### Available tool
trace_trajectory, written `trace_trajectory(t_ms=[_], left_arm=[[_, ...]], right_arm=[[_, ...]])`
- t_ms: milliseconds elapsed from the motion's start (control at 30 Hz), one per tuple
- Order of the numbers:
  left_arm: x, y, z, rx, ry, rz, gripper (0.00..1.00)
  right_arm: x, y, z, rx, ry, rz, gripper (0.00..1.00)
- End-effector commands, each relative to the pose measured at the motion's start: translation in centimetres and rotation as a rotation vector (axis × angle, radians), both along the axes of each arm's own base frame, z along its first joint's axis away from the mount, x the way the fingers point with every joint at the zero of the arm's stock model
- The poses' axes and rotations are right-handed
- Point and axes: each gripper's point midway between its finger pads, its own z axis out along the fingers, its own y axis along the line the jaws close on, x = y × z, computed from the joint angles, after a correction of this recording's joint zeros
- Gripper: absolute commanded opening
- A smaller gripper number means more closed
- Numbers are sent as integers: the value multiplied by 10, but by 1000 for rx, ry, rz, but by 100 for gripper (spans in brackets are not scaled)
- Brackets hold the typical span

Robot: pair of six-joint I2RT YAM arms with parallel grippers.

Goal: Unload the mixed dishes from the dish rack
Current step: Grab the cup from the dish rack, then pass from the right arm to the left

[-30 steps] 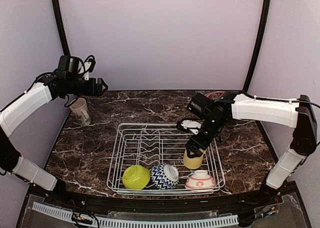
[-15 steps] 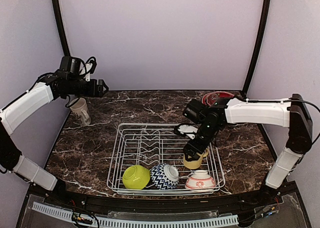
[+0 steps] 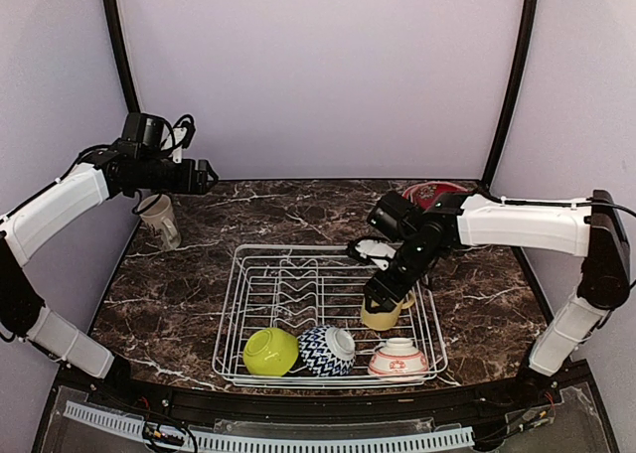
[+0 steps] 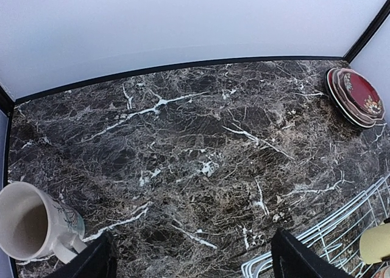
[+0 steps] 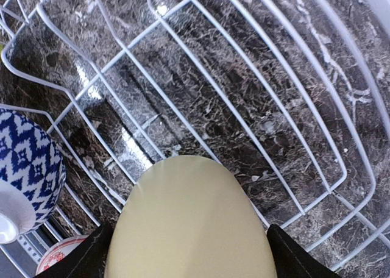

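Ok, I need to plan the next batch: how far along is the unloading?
Done: a cream mug sits on the table at the left, and plates are stacked at the back right. In hand: the right gripper is shut on the yellow mug, over the dish rack. Left: the lime bowl, navy-zigzag bowl and pink-white bowl along its near edge. The left gripper is open, empty.

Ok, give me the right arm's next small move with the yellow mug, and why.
Probably lift straight up: the right gripper is shut on the yellow mug, which is within the dish rack outline, close to its right wire side.
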Motion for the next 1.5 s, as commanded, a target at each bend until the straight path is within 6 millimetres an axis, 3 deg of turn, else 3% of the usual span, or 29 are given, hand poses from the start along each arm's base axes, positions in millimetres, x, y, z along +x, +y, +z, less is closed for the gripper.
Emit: trace_trajectory(t_ms=[0,233,333,467,633,667,700,733,767,800,833,867,967,1033,1200,1300,1467], left_arm=[[-4,-2,4,11,-1,-14,87],[-6,-5,9,-12,-15,-24,89],[-7,-12,13,-57,-22,-44,97],[-13,-29,18,-143,-26,-115,99],[-25,-74,33,-360,-18,-279,99],[-26,-80,27,-426,29,-274,99],[-31,-95,38,-494,16,-338,99],[-34,-102,30,-559,72,-330,99],[-41,-118,43,-618,42,-395,99],[-47,-124,35,-679,93,-385,99],[-55,-140,46,-720,59,-440,99],[-64,-146,39,-764,100,-433,99],[-94,-177,50,-863,56,-496,99],[-113,-190,40,-914,67,-488,99],[-152,-228,27,-911,51,-545,92],[-156,-241,18,-882,63,-560,86],[-167,-260,20,-903,74,-607,78]], right_arm=[[20,15,39,169,-102,-87,23],[35,24,73,440,-46,-221,1],[35,32,90,576,-19,-234,0],[36,39,105,709,-6,-249,0],[41,42,123,843,-20,-284,0],[44,42,129,881,-30,-292,0],[45,42,136,926,-35,-298,0],[47,43,143,969,-38,-303,0],[48,43,149,1009,-38,-305,0],[49,43,154,1043,-24,-314,0],[50,44,159,1075,-19,-311,0],[51,45,162,1099,-6,-302,0],[51,50,168,1144,37,-282,0],[50,53,172,1184,71,-266,0],[46,62,180,1261,179,-207,0],[43,67,182,1302,240,-183,0],[42,69,179,1341,284,-175,0]])
